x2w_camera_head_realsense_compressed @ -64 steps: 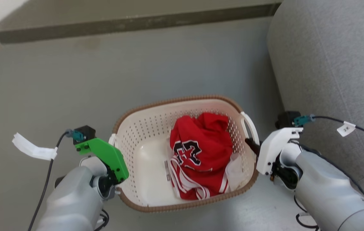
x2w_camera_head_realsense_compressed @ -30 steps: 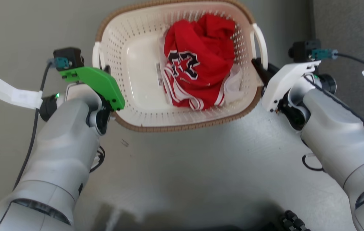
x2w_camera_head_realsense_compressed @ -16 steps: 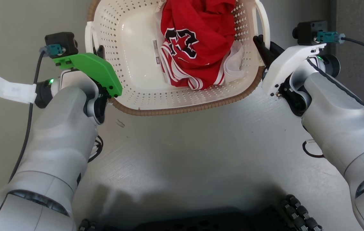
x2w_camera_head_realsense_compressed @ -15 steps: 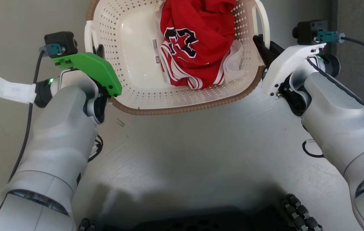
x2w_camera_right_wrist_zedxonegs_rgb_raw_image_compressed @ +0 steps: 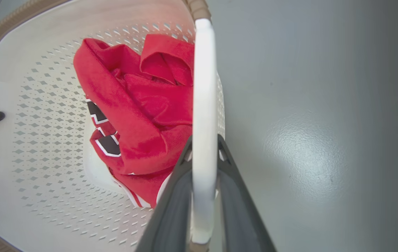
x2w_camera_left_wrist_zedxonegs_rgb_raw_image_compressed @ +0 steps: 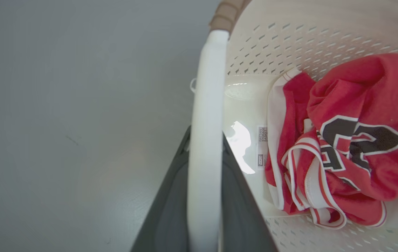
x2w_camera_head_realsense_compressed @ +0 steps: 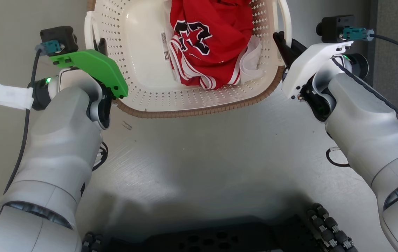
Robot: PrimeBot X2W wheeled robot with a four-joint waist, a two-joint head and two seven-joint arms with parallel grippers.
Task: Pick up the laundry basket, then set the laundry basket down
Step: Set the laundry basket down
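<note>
Grey floor (x2w_camera_head_realsense_compressed: pixel 202 157); the head view has the laundry basket (x2w_camera_head_realsense_compressed: pixel 185 112) at twelve o'clock, left gripper (x2w_camera_head_realsense_compressed: pixel 101 47) at ten, right gripper (x2w_camera_head_realsense_compressed: pixel 283 43) at two. Left wrist view: clamped tight on the left handle (x2w_camera_left_wrist_zedxonegs_rgb_raw_image_compressed: pixel 206 105). Right wrist view: clamped on the right handle (x2w_camera_right_wrist_zedxonegs_rgb_raw_image_compressed: pixel 204 87). Move both arms evenly, level.

I see a cream-white perforated plastic laundry basket (x2w_camera_head_realsense_compressed: pixel 143 70), patterned with rows of small diamond holes. Its rim is brown with a woven look, and its loop handles (x2w_camera_left_wrist_zedxonegs_rgb_raw_image_compressed: pixel 206 87) are plain white. The crumpled red fabric jersey (x2w_camera_head_realsense_compressed: pixel 220 35) has black numerals outlined in white and red-and-white striped trim. The smooth floor (x2w_camera_head_realsense_compressed: pixel 202 157) is grey. My left gripper (x2w_camera_left_wrist_zedxonegs_rgb_raw_image_compressed: pixel 206 134) and right gripper (x2w_camera_right_wrist_zedxonegs_rgb_raw_image_compressed: pixel 204 140) have dark grey fingers.
</note>
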